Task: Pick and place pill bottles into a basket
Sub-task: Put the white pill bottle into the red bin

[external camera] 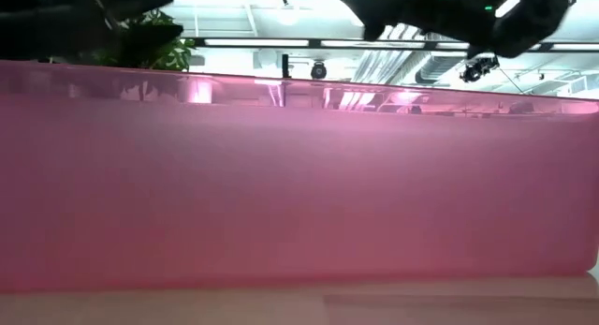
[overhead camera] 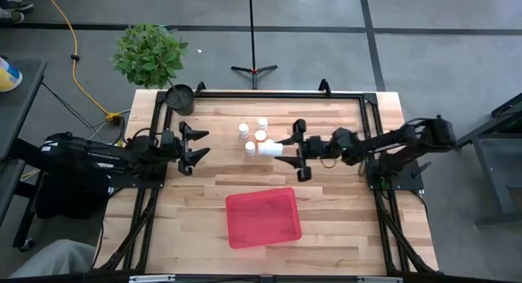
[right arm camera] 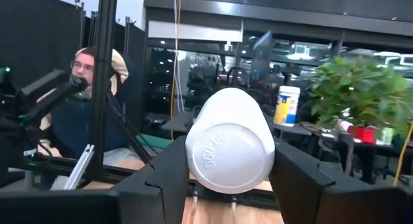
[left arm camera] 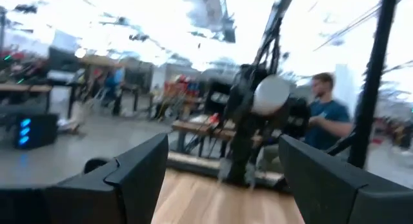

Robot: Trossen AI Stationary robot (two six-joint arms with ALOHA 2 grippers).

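My right gripper (overhead camera: 287, 148) is over the table's middle, shut on a white pill bottle (overhead camera: 269, 147) that sticks out toward the left. Several more pill bottles (overhead camera: 243, 130) with white caps stand upright on the wood just beyond and beside it, one of them orange (overhead camera: 260, 136). The red basket (overhead camera: 263, 218) rests flat near the front edge; its pink wall (external camera: 299, 194) fills the low view. My left gripper (overhead camera: 200, 146) hovers open at the table's left, pointing toward the bottles with nothing between its fingers (left arm camera: 139, 175). My right gripper pinches the white bottle's round body (right arm camera: 193, 175) between its two fingers, one on each side. The fingers come level from the table's right and lie along the bottle. The bottle lies roughly level, one embossed round end (right arm camera: 229, 161) facing the wrist, lifted clear of the table.
A small black pot (overhead camera: 179, 98) and a leafy plant (overhead camera: 149, 53) stand at the far left corner. A black frame rail (overhead camera: 277, 94) runs along the far edge. People sit in the room beyond the table (left arm camera: 322, 114). Bare wood lies between the bottles and the basket.
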